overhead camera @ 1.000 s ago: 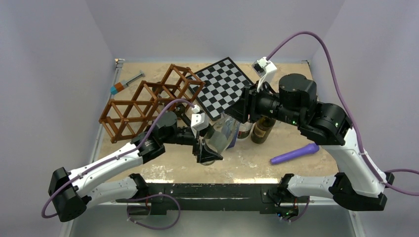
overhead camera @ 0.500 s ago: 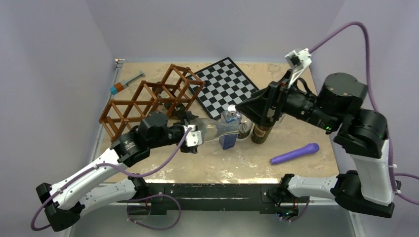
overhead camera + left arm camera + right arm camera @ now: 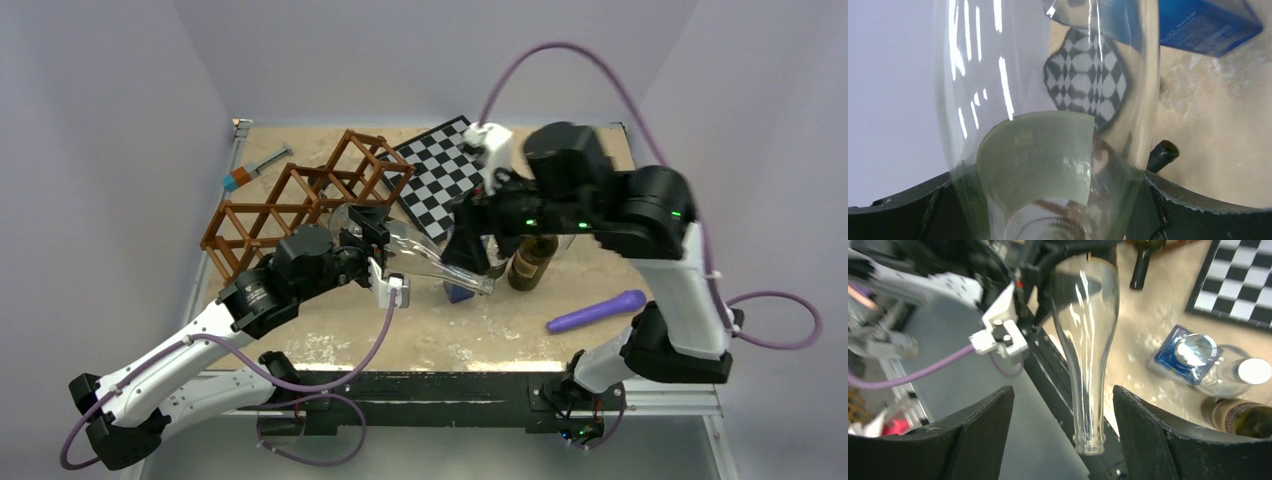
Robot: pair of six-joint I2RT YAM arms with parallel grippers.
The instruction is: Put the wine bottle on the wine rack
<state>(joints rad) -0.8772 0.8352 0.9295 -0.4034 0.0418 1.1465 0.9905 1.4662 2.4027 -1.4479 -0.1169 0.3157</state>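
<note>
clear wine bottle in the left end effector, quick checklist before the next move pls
1. Left end effector grip on the clear wine bottle: ok, shut on its wide end.
2. Bottle off the table: ok, held roughly level.
3. Right end effector clear of the bottle: ok, its open fingers are still short of the neck.
4. Free cell in the wine rack: ok, empty cells are in plain view.
5. Clearance from the blue bottle and dark bottle near the neck: cannot tell.

Checkerboard (image 3: 447, 165) at back, purple stick (image 3: 597, 311) (lying flat), syringe (image 3: 255, 167) far left
</note>
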